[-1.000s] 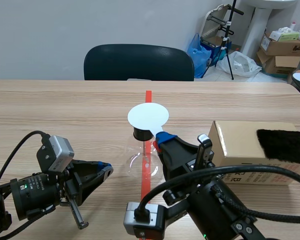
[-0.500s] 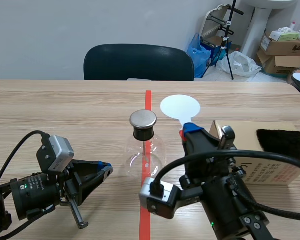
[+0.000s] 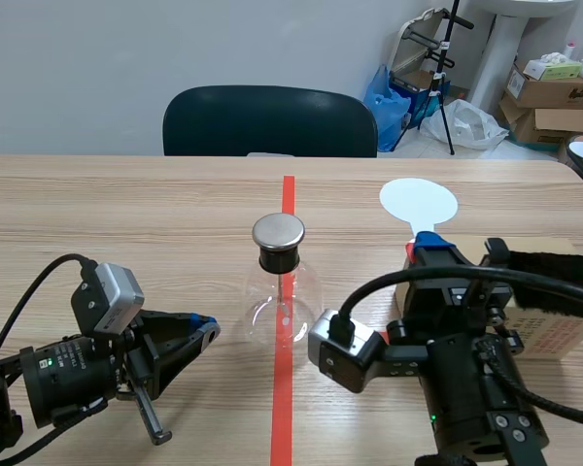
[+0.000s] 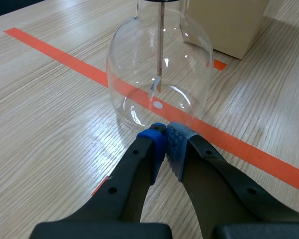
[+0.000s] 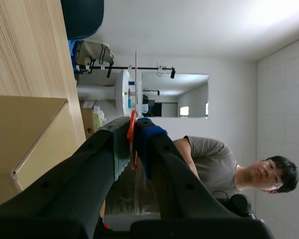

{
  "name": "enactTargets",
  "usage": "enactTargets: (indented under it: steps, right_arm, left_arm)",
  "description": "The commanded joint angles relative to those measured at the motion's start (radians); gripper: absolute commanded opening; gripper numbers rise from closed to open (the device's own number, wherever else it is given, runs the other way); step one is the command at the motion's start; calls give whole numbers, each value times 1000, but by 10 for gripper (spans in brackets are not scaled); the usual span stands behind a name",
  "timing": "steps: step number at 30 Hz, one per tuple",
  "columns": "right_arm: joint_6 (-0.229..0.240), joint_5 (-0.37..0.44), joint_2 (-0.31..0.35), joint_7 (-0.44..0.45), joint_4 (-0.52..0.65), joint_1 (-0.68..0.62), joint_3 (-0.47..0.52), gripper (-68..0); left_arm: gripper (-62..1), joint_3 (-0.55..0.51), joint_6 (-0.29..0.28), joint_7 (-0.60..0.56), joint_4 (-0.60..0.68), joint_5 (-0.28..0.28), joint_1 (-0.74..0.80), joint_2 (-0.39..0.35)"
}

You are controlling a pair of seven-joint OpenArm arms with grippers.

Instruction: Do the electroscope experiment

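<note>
The electroscope, a clear glass flask with a round metal cap, stands on the red tape line at the table's middle. In the left wrist view the flask shows a rod with small foil leaves inside, just ahead of my left gripper, whose fingers are shut on nothing. My left gripper lies low, left of the flask. My right gripper is shut on the handle of a white disc paddle, held up above the box's left end. The paddle appears edge-on in the right wrist view.
A cardboard box with a black fur cloth on top sits at the right. The box also fills the space under my right gripper. A dark chair stands behind the table. A person shows in the right wrist view.
My right arm has carried the white disc from over the flask's cap to the right, above the box. The metal cap now shows. The left arm has not moved.
</note>
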Motion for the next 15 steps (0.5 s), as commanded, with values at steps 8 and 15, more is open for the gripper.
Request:
enactTargets:
  steps: [8,15]
  right_arm:
    - [-10,-1,5,-57,13,9,3,-666]
    - [-10,-1,5,-61,13,9,3,-666]
  left_arm:
    - [-577,-4,-2,-16,24,-7,-3,0]
    - [-577,-4,-2,-16,24,-7,-3,0]
